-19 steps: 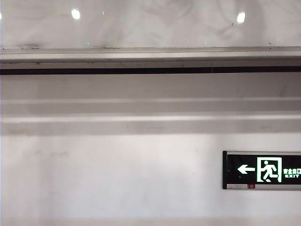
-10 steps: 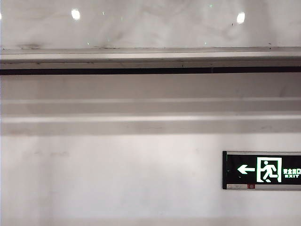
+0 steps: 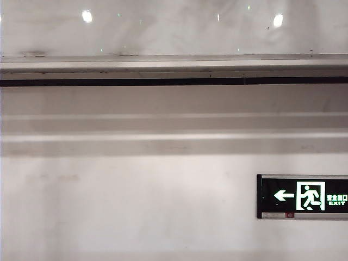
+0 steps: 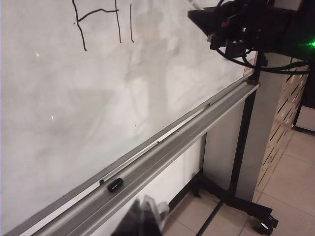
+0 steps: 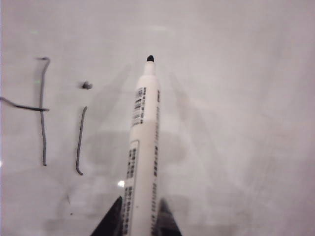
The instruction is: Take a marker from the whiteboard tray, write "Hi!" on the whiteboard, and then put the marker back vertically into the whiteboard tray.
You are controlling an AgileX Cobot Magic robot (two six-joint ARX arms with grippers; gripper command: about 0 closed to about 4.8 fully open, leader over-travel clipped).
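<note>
Exterior view. The whiteboard (image 3: 174,27), glossy and mirroring round ceiling lights, fills the upper band; the whiteboard tray (image 3: 174,65) runs below it across the whole width, with a dark strip along its underside. Beneath lie white wall mouldings (image 3: 174,130) and, low on the right, a green exit sign (image 3: 303,196). No arm, gripper or marker shows here.

Left wrist view. The whiteboard (image 4: 98,108) slants across the frame, with black strokes of an "H" (image 4: 96,22) and an "i" stem (image 4: 131,22) near its upper edge. The whiteboard tray (image 4: 162,157) runs along its lower edge; a small black cap (image 4: 115,184) lies in the tray. The right arm (image 4: 246,24) hangs dark before the board, past the strokes. Of the left gripper (image 4: 142,219) only a blurred dark tip shows; its fingers are together. A tiled floor (image 4: 285,187) and the board's wheeled stand (image 4: 246,147) are visible.

Right wrist view. The right gripper (image 5: 135,221) has its fingers (image 5: 110,219) clamped on the marker (image 5: 142,142), a white barrel with its black tip bare, pointing at the whiteboard (image 5: 236,123) beside the written "H" (image 5: 42,108) and dotted "i" (image 5: 81,132). Whether the tip touches the board cannot be told.
</note>
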